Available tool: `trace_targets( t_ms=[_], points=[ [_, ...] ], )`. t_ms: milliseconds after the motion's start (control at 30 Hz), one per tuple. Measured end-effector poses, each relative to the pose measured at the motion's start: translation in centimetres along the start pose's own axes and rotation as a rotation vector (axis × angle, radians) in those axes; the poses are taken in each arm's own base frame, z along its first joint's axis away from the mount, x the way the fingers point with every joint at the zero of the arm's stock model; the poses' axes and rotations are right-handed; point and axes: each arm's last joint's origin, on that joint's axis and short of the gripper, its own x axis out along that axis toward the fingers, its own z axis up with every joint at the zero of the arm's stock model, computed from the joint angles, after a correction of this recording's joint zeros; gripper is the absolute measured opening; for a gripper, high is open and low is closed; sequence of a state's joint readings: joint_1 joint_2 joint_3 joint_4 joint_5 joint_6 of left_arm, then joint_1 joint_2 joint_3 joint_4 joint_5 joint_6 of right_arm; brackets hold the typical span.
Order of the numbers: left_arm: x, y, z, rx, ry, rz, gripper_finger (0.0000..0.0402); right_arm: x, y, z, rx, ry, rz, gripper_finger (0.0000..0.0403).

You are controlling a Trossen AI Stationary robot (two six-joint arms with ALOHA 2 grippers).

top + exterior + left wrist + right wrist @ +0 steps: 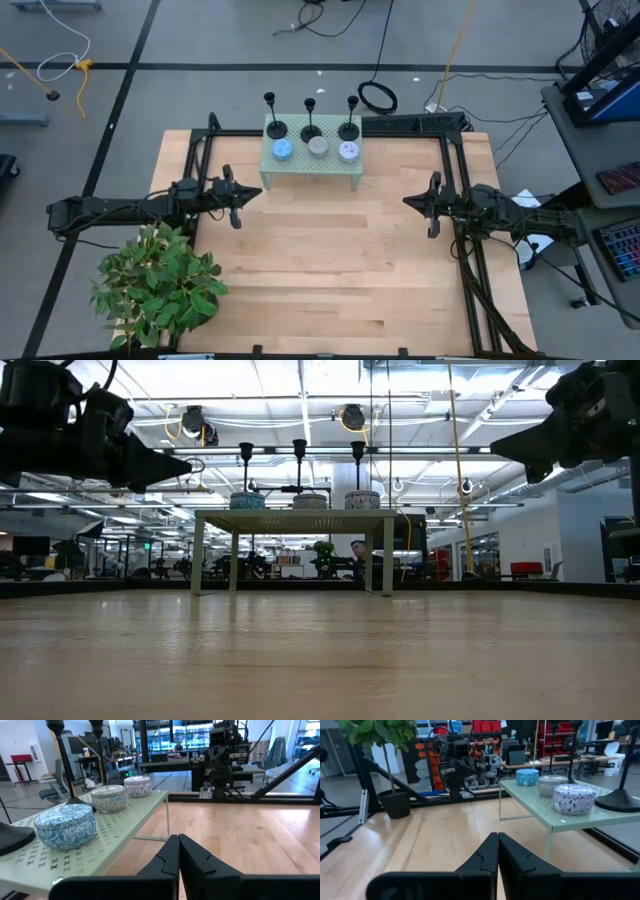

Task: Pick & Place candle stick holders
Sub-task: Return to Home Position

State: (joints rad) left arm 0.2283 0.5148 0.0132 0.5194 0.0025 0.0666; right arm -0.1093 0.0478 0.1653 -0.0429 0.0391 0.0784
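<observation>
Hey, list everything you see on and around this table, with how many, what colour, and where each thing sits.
table: one, light wood, under everything
shelf: one, pale green, middle of the table's far edge
candle stick holders: three, black, back row on the shelf
candle jars: three, blue-white, pale grey, purple-white, front row on the shelf
potted plant: one, green, table's near left corner
cable coil: one, black, floor behind the table
left gripper: one, dark, shut and empty, above the table's left side
right gripper: one, dark, shut and empty, above the right side

Grey floor [200,40], bright ceiling lights [318,376]
</observation>
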Motion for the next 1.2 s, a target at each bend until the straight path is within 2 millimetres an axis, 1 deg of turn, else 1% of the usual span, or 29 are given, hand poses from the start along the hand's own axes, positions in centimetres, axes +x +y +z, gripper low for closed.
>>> trace_targets(
  t_ms=[67, 267, 400, 533, 733, 833, 1033, 1100, 1200],
  points=[
    [0.0, 0.0, 0.1, 0.0, -0.005, -0.002, 0.0005, 0.0, 0.0, -0.4, 0.0, -0.012, 0.001, 0.0001],
    [0.0, 0.0, 0.1, -0.006, -0.011, -0.005, 0.0024, 0.3, -0.1, -1.6, 0.013, -0.038, -0.002, 0.0001],
    [0.0, 0.0, 0.1, -0.005, -0.008, -0.006, 0.0014, 0.2, -0.1, -1.1, 0.017, -0.109, 0.001, 0.0001],
    [0.0, 0.0, 0.0, -0.021, 0.0, -0.007, 0.0004, 0.3, -0.1, -1.5, 0.02, -0.081, -0.002, 0.0001],
    [0.0, 0.0, -0.4, -0.023, 0.046, -0.01, 0.0024, 0.3, -0.1, -1.5, 0.021, -0.076, -0.003, 0.0001],
    [0.0, -0.1, -0.8, -0.028, 0.086, -0.012, 0.0023, 0.3, -0.1, -1.5, 0.02, -0.076, -0.003, 0.0003],
    [-0.1, -0.1, -1.2, -0.028, 0.135, -0.014, 0.0004, 0.3, -0.1, -1.5, 0.018, -0.079, -0.004, 0.0004],
    [-0.1, -0.1, -1.3, -0.028, 0.143, -0.015, 0.0007, 0.3, -0.1, -1.5, 0.018, -0.08, -0.004, 0.0004],
    [-0.1, -0.1, -1.4, -0.028, 0.15, -0.015, 0.0022, 0.3, -0.1, -1.5, 0.018, -0.079, -0.004, 0.0004]
  ],
)
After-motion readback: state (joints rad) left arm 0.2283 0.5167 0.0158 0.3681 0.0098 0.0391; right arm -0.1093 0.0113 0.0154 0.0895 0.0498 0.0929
